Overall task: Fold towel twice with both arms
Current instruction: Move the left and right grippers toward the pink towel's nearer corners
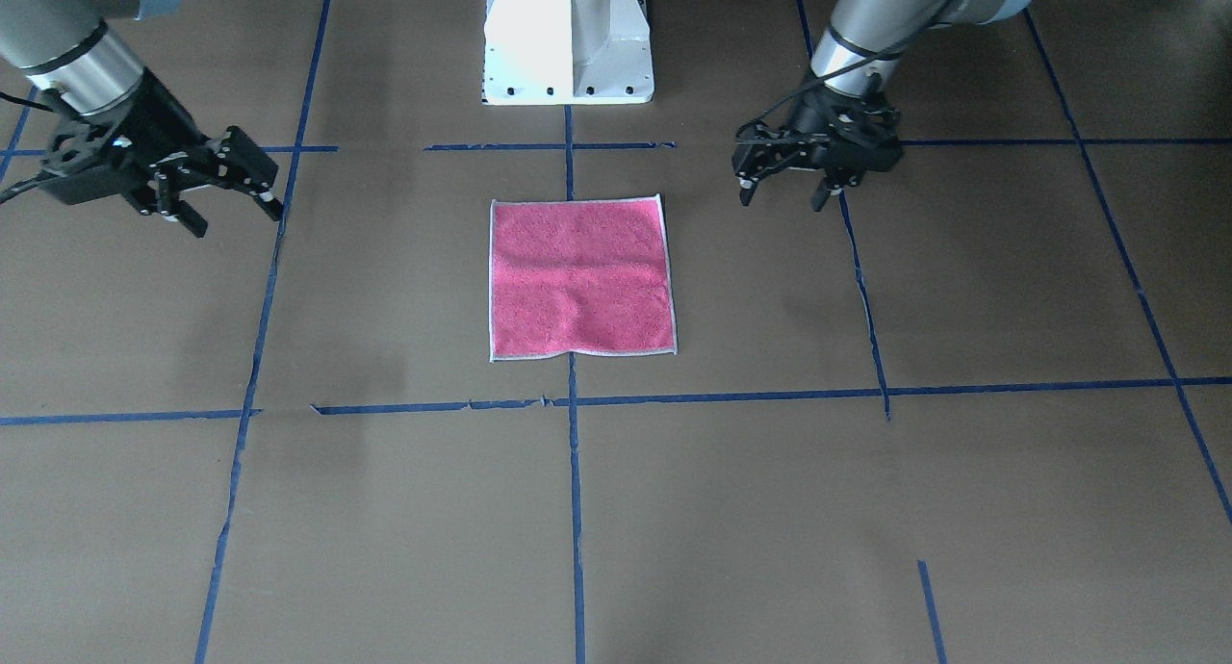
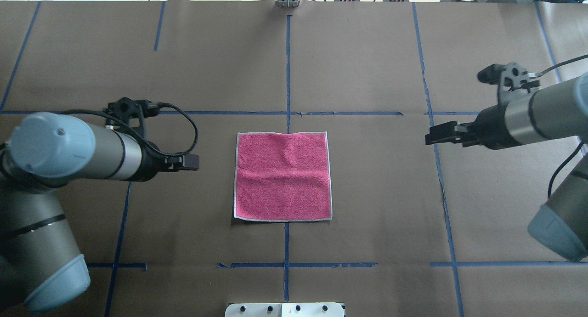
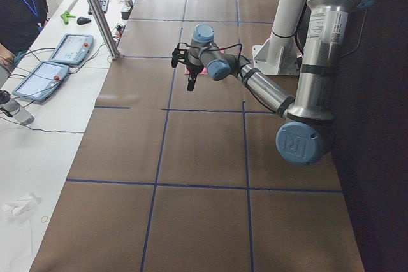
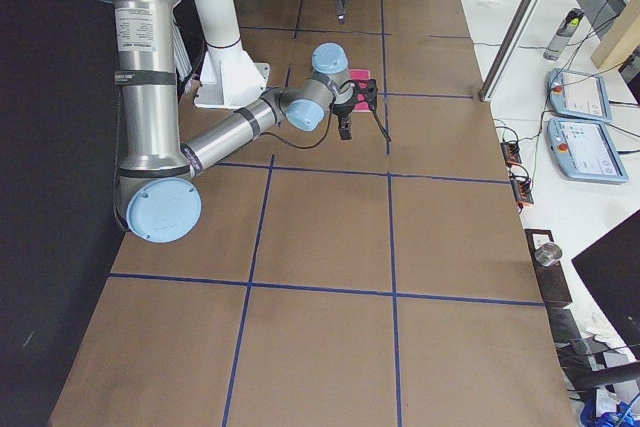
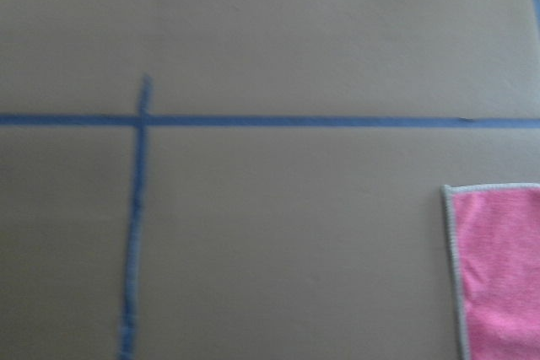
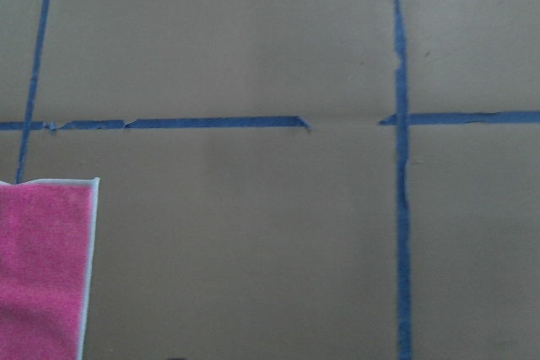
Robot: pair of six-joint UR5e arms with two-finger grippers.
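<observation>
While the towel point(image 1: 580, 279) lies flat and pink side up in the middle of the table point(image 1: 962, 289), the left gripper point(image 1: 784, 200) and the right gripper point(image 1: 236, 219) hang empty on either side of it, well apart, fingers spread. Light, limp terry, it will probably sag and drag if lifted at one point, so each gripper should pinch a corner of one edge at the stitched edging point(image 1: 577, 357). A faint crease point(image 1: 577, 271) seems to cross its middle.
</observation>
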